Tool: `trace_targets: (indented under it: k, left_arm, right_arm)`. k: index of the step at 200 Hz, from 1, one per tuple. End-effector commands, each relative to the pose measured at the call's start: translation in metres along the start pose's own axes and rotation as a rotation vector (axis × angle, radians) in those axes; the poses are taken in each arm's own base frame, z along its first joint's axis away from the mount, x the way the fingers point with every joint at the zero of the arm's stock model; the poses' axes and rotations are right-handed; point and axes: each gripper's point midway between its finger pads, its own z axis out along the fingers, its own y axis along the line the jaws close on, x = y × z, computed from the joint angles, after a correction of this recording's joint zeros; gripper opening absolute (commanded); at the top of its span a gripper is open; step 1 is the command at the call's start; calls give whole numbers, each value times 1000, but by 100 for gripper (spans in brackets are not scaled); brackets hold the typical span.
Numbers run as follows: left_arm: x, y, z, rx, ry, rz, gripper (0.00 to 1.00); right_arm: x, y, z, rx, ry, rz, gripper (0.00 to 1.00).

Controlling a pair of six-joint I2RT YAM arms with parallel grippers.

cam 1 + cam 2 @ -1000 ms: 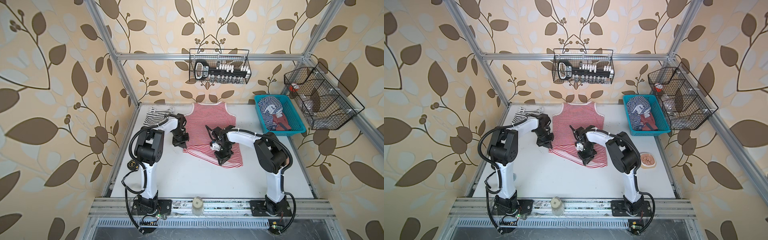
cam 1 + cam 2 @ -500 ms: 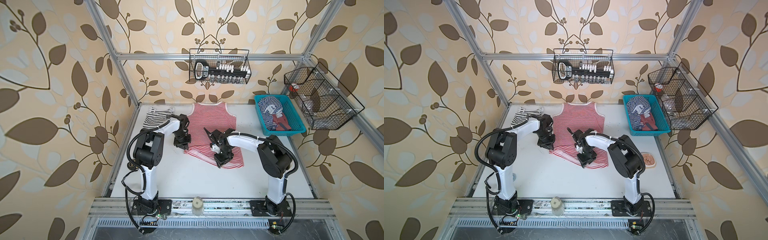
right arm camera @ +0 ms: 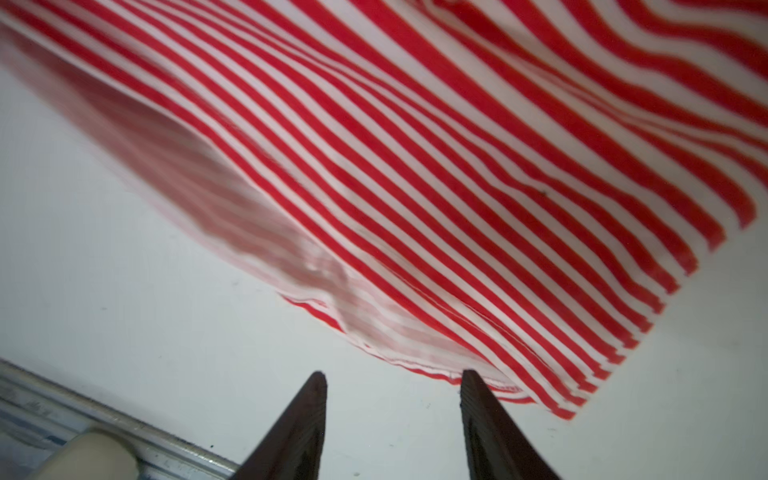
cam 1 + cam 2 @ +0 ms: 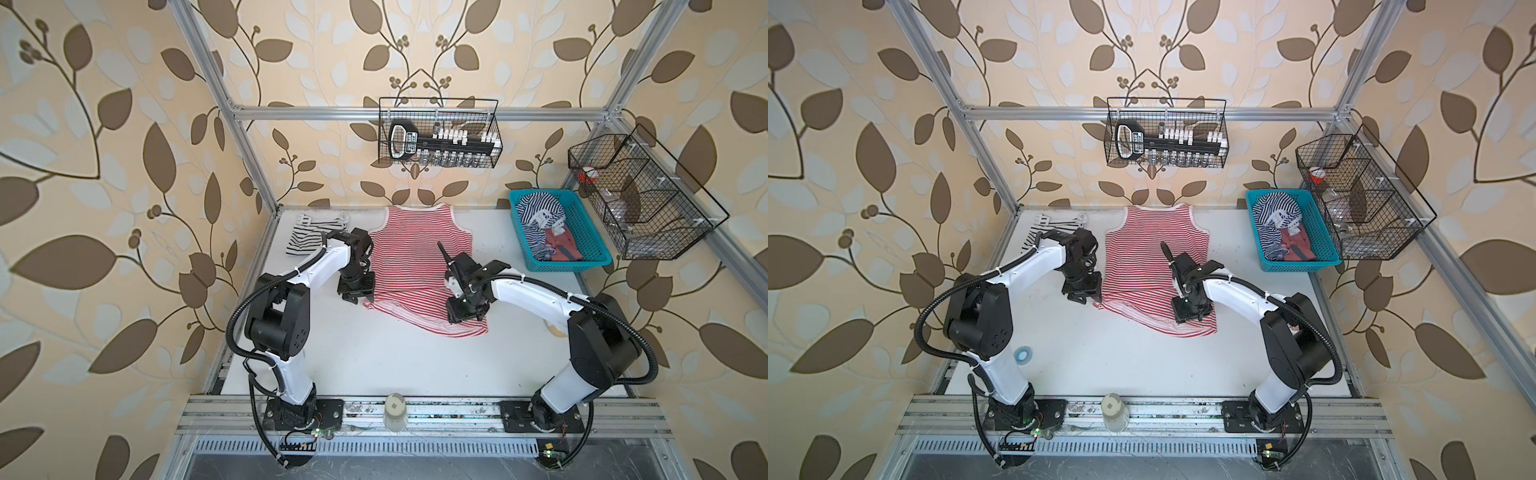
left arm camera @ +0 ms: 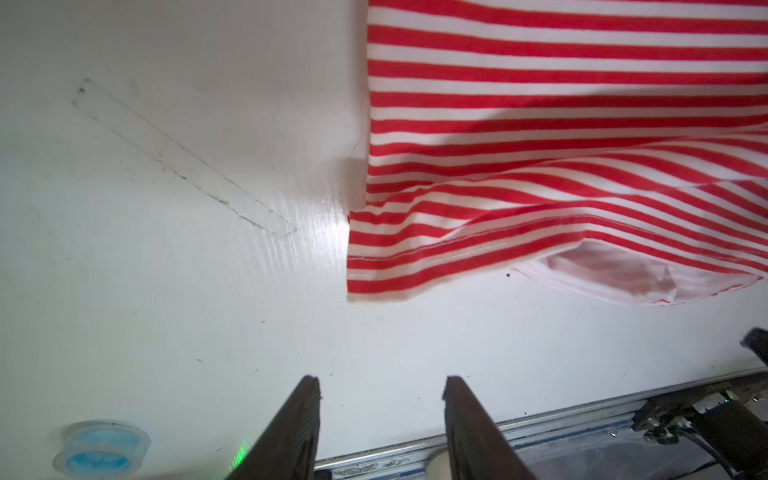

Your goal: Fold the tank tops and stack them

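The red-striped tank top [image 4: 415,266] [image 4: 1150,257] lies spread flat mid-table, neck toward the back wall, its lower hem rumpled and partly doubled over. The black-striped tank top [image 4: 305,239] [image 4: 1040,228] lies folded at the back left. My left gripper [image 4: 355,297] [image 4: 1084,298] hovers at the hem's left corner, open and empty. In the left wrist view that gripper [image 5: 381,386] has only bare table between its fingers, with the red-striped top [image 5: 540,124] beyond them. My right gripper [image 4: 461,316] [image 4: 1187,316] sits over the hem's right part, open; in the right wrist view that gripper [image 3: 390,380] holds nothing, one fingertip [image 3: 471,384] right at the hem [image 3: 415,145].
A blue basket [image 4: 571,266] [image 4: 1300,268] of clothes stands at the back right. Wire baskets hang on the back wall [image 4: 438,137] and the right wall [image 4: 648,208]. A blue tape roll [image 4: 1022,354] [image 5: 102,446] lies front left, and a white cylinder [image 4: 395,409] stands at the front rail.
Both grippers have opened and let go of the red-striped top's lower hem, which now rests on the table. Both have risen slightly.
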Motion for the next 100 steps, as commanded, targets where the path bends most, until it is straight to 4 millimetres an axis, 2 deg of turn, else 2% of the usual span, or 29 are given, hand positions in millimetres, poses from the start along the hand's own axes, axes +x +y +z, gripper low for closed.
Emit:
trace_targets:
  k: [1,37,77,100]
  left_arm:
    - [-3,-5,-13,-4,-30,-3,52]
    - [-13,-4,6,-13,-29,-50,53]
    - [-13,0,25,-19,-10,-85,54]
    - [-12,2,28,-23,-8,-91,54]
  right_arm:
    - [3,-24,-2,97,-28,51,53]
    - [12,-53,8,143,-28,170,54]
    - [16,-63,19,152,-38,228,53]
    - [15,-65,24,153,-35,241,48]
